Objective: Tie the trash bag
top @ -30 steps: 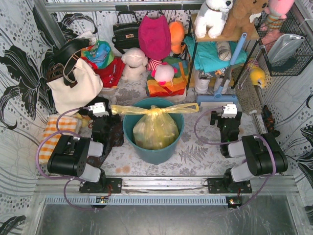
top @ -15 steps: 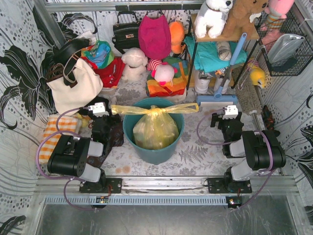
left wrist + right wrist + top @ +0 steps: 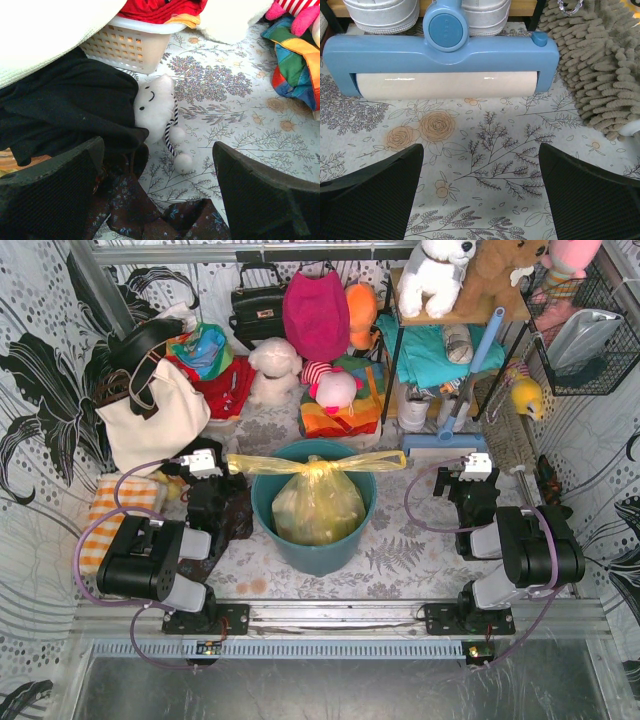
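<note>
No writing, label, brand, number or sign can be read on anything in view.

The trash bag (image 3: pixel 318 502) is a thin, translucent yellow-green plastic sack with a crinkled skin; pale contents show faintly through its wall. It sits upright inside the round teal bin (image 3: pixel 320 555), near the centre of the surface, its bulging body filling most of the opening. The neck (image 3: pixel 316 468) is gathered into a tight bunch at top centre; whether it is knotted cannot be told. Two flat strips run out from it, the left tail (image 3: pixel 255 464) and the right tail (image 3: pixel 378 460), each lying across and past the bin rim.
</note>
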`<action>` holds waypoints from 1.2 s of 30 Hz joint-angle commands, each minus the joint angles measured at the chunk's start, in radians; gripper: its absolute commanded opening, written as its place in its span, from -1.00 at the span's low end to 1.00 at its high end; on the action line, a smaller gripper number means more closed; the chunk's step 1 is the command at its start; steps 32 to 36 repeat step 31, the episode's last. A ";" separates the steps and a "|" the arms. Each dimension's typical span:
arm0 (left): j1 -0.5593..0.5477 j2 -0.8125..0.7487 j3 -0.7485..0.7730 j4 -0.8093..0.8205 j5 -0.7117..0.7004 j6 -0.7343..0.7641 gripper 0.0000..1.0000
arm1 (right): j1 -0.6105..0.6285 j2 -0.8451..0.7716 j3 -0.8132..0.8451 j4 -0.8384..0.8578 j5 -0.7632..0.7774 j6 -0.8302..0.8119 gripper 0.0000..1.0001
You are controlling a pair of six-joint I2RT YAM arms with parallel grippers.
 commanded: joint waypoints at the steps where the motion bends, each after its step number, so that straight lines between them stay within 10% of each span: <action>1: 0.005 0.004 0.001 0.056 0.002 0.005 0.96 | -0.005 0.002 0.013 0.012 0.010 0.020 0.93; 36: 0.009 0.004 0.003 0.053 0.008 0.004 0.96 | -0.005 0.002 0.014 0.009 0.009 0.020 0.93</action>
